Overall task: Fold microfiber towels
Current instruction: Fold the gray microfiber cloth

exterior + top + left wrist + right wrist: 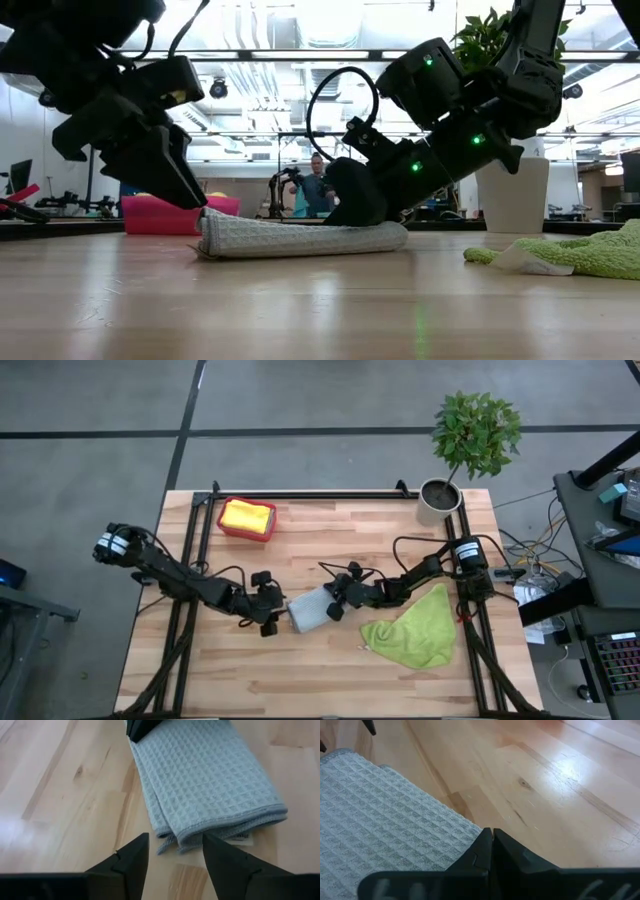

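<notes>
A folded grey towel (309, 610) lies near the middle of the wooden bench (300, 670), a flat waffle-weave bundle with its layered edges showing in the left wrist view. The left gripper (272, 622) sits just beside the towel's left end, its two dark fingers (131, 862) spread apart with bare wood and the towel's corner between them, so it stands open and has hold of nothing. The right gripper (335, 609) rests at the towel's opposite end with its fingers pressed together; in the right wrist view they meet at the cloth's edge, and whether any fabric is pinched between them cannot be told. In the low view the right arm's end bears down on the top of the bundle. A lime green towel (412, 628) lies crumpled and unfolded toward the bench's right side, near the right arm. A pink-red bin (246, 519) stands at the far left of the bench with a yellow towel (247, 515) inside it. A potted plant (462, 450) stands at the far right corner.
</notes>
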Motion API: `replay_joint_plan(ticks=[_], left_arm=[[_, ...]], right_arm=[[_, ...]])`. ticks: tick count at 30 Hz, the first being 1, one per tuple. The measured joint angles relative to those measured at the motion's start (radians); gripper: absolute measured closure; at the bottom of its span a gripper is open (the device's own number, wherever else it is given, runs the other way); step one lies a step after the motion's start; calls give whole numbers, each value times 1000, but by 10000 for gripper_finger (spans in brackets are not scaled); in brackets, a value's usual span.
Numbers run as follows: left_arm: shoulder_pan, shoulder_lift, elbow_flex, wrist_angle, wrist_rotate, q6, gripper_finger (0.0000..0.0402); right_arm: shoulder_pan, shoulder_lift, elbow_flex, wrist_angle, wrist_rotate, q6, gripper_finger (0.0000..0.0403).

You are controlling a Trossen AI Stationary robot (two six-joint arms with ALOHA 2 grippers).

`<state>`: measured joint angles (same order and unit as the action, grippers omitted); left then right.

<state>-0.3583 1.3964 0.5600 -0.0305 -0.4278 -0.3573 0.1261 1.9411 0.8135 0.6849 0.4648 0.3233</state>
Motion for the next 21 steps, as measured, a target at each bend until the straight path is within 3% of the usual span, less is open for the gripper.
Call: replay_joint_plan(ticks=[7,12,16,21], left_arm=[[17,0,-7,6,0,3,231],[24,67,-5,74,5,48,244],[23,107,12,73,10,68,282],[24,105,17,76,7,102,372]], right_arm=[[0,0,0,0,0,0,394],[0,0,1,0,0,0,394],[0,0,4,0,0,-1,394],[0,0,5,-1,0,-6,394]])
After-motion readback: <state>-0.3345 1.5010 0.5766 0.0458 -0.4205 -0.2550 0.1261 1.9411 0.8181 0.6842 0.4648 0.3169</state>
